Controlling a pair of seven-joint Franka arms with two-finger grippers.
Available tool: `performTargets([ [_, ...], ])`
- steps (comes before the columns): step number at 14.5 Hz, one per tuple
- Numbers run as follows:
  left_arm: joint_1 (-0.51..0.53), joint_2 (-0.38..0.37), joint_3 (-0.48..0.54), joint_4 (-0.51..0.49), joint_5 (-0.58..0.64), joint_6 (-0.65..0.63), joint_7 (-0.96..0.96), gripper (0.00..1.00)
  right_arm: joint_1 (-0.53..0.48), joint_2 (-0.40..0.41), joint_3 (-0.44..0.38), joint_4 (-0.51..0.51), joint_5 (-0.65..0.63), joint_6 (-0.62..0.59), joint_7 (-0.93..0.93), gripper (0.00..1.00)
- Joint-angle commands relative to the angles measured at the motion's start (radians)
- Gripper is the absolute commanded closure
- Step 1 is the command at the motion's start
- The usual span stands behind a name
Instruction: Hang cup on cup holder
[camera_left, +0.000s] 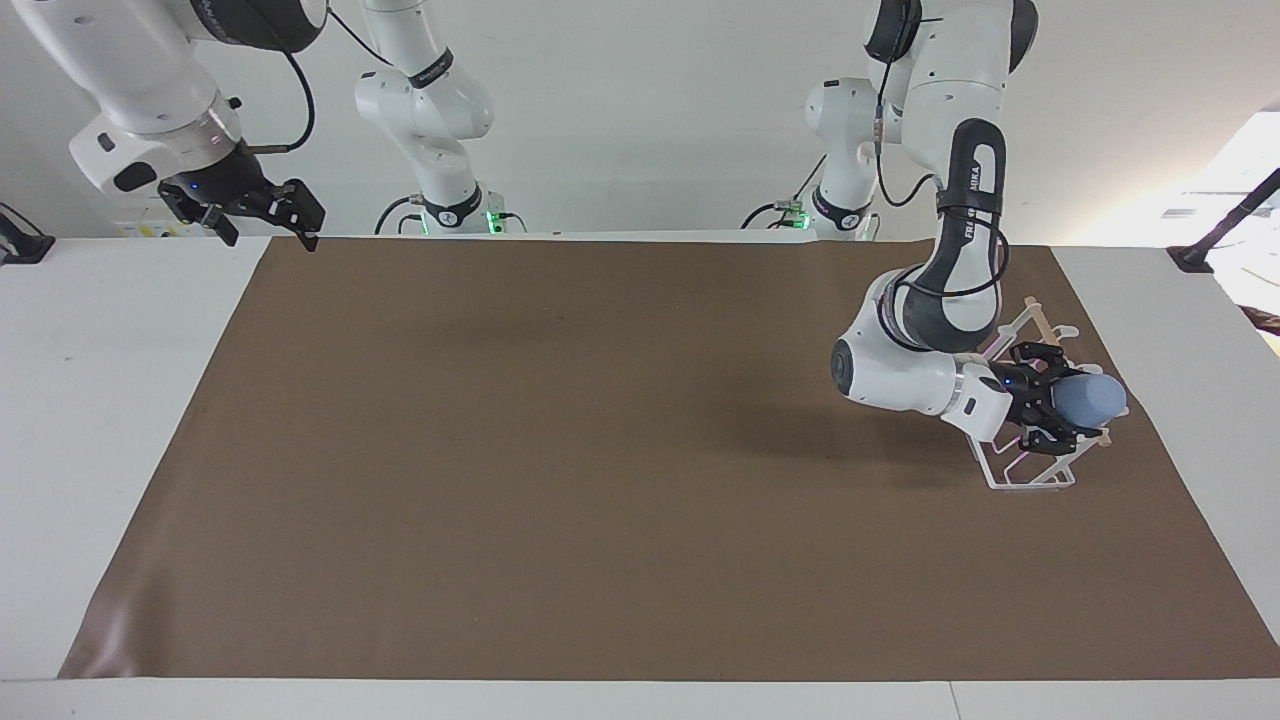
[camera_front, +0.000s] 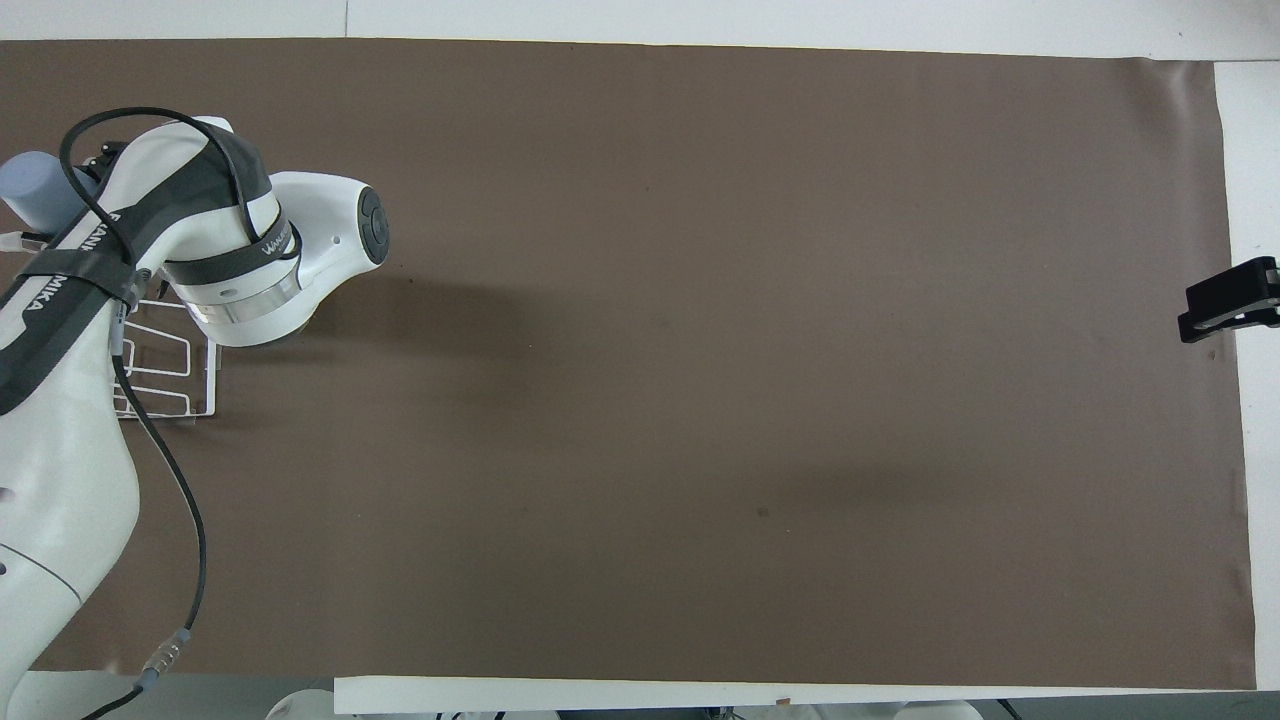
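Note:
The light-blue cup (camera_left: 1092, 398) is held on its side in my left gripper (camera_left: 1058, 402), which is shut on its rim end. The cup's closed end points toward the left arm's end of the table. It hangs over the top of the white cup holder (camera_left: 1030, 478), at the end of the wooden dowel (camera_left: 1040, 320) farther from the robots. Whether the cup touches a prong is hidden. In the overhead view the cup (camera_front: 35, 190) sticks out past the left arm, which covers much of the holder (camera_front: 165, 385). My right gripper (camera_left: 268, 218) waits open, raised over the mat's edge.
A brown mat (camera_left: 600, 450) covers the table, with white table surface (camera_left: 110, 400) at both ends. The cup holder stands near the mat's edge at the left arm's end. The right gripper's tip (camera_front: 1228, 300) shows at the mat's other end.

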Motion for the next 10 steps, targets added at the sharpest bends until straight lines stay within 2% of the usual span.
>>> performTargets([
  [1,0.01,-0.008,-0.009,-0.018,0.0,0.011,-0.025,0.25,-0.009,-0.007,0.014,-0.009,-0.012,0.001,-0.022,0.01],
  [2,0.012,-0.007,-0.007,-0.016,0.0,0.033,-0.023,0.0,-0.009,-0.007,0.014,-0.009,-0.012,0.004,-0.02,0.01],
  [6,0.002,-0.007,-0.007,-0.005,-0.009,-0.004,-0.017,0.0,0.014,-0.016,0.026,-0.023,-0.009,0.002,-0.026,0.01],
  [8,-0.014,-0.002,-0.006,0.047,-0.055,-0.072,-0.019,0.0,0.051,-0.016,0.027,-0.022,-0.006,0.008,-0.015,0.01],
  [10,-0.036,-0.01,-0.005,0.1,-0.058,-0.127,-0.01,0.0,0.042,-0.015,0.027,-0.02,-0.005,0.008,-0.02,0.01],
])
